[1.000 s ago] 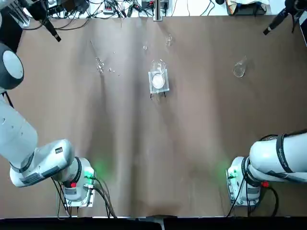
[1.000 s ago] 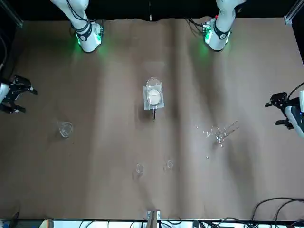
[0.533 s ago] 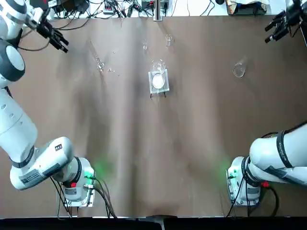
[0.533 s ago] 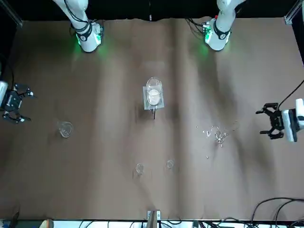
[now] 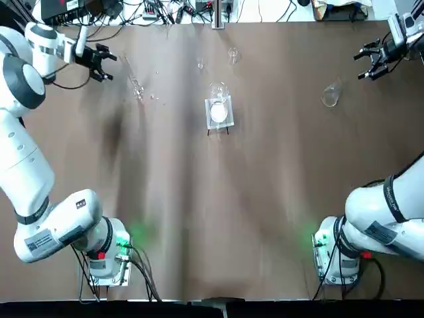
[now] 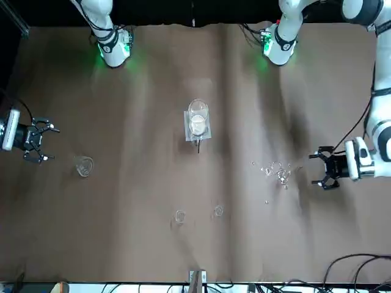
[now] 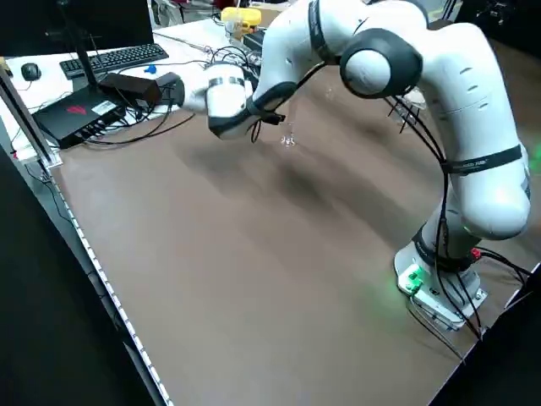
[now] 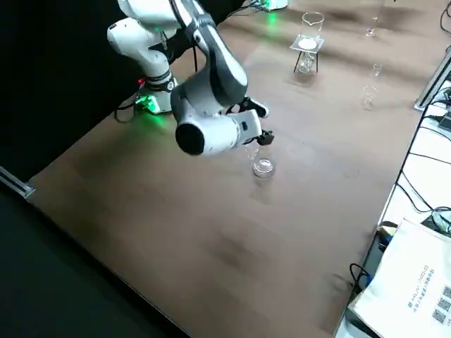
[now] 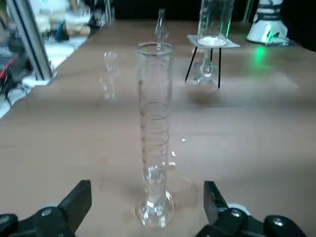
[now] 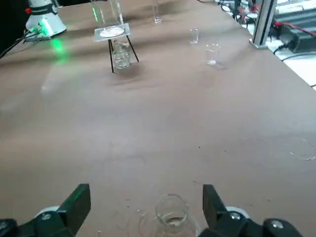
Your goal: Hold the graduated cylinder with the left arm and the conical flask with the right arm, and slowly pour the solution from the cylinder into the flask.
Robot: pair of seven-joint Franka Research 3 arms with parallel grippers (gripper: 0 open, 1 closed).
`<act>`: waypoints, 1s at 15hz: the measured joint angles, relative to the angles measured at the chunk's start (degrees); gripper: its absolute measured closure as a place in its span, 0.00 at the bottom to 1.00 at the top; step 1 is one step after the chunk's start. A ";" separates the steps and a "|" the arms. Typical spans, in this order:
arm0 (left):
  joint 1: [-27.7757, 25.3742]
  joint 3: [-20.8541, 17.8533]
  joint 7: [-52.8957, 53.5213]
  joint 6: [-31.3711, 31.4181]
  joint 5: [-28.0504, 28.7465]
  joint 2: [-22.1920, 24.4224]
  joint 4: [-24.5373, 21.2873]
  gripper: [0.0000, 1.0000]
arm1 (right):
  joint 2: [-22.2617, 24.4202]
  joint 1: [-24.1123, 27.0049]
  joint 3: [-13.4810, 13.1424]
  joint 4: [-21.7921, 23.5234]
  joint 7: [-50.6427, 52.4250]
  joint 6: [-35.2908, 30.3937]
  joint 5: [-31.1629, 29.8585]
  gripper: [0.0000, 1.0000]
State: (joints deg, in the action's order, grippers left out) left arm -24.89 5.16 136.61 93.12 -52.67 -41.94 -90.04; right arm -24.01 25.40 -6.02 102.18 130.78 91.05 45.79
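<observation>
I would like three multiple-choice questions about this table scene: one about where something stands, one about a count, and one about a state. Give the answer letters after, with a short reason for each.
1. Where does the graduated cylinder stand?
A. upright, before the left claw
B. lying beside the beaker
C. inside the flask

2. How many green-lit arm bases show in the top view?
A. one
B. two
C. three

3. In what state is the right claw?
A. shut on the flask
B. open, holding nothing
C. shut and empty

Answers:
1 A: the left wrist view shows it upright in line with the gap between the fingers.
2 B: one at each lower corner.
3 B: its fingers stand apart, the conical flask untouched.
</observation>
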 joint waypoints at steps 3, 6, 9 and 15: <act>0.14 0.20 2.65 -1.54 -1.52 -4.29 0.02 0.00 | -3.70 0.92 0.07 -2.18 4.19 -2.94 1.75 0.02; 0.11 0.23 3.10 -3.74 -2.05 -6.55 0.04 0.00 | -8.32 2.59 0.08 -3.34 8.95 -5.67 6.92 0.03; 0.08 0.36 3.17 -6.69 -2.17 -6.78 0.09 0.00 | -13.13 4.24 0.09 -3.91 11.08 -7.75 9.90 0.05; 0.08 2.17 3.19 -8.47 -7.20 -6.78 0.23 0.00 | -16.14 4.39 0.42 -5.33 11.66 -8.09 10.71 0.07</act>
State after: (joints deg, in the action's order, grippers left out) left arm -24.81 7.34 139.80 84.65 -59.87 -48.72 -89.81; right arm -40.15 29.78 -5.61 96.85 142.43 82.95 56.50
